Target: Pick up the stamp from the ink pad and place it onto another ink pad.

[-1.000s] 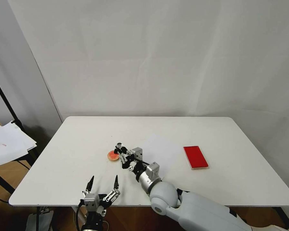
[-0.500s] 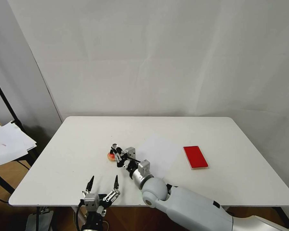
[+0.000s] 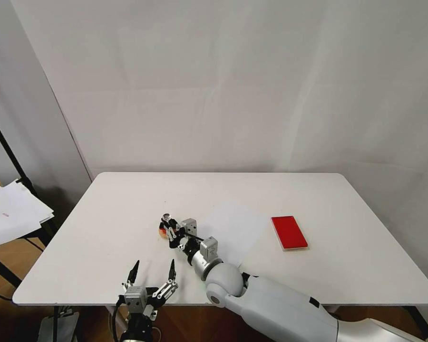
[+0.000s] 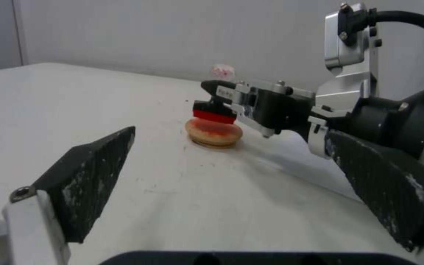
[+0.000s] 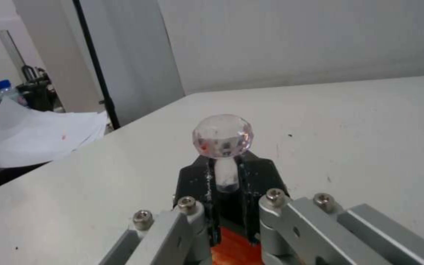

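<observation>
High head view, close wrist views

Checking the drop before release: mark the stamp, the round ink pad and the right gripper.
stamp (image 5: 223, 135), right wrist view, on its clear knob.
round ink pad (image 4: 215, 135), left wrist view, on its tan side.
right gripper (image 3: 169, 230), head view, between its fingertips.

The table (image 3: 318, 190) is plain white, speckled with small dark marks in the wrist views; the paper sheet (image 3: 233, 228) on it is white too; the ink pad (image 3: 289, 232), toward the right, is bright red with a thin pale edge; the round pad (image 4: 214, 132), left of centre, has a tan rim and an orange-red centre; the stamp (image 4: 215, 110) has a black base with a red underside and a clear faceted knob flecked with red; the right gripper (image 3: 169, 231) is black and silver; the left gripper (image 3: 152, 272), at the near edge, has black fingers on silver mounts.
</observation>
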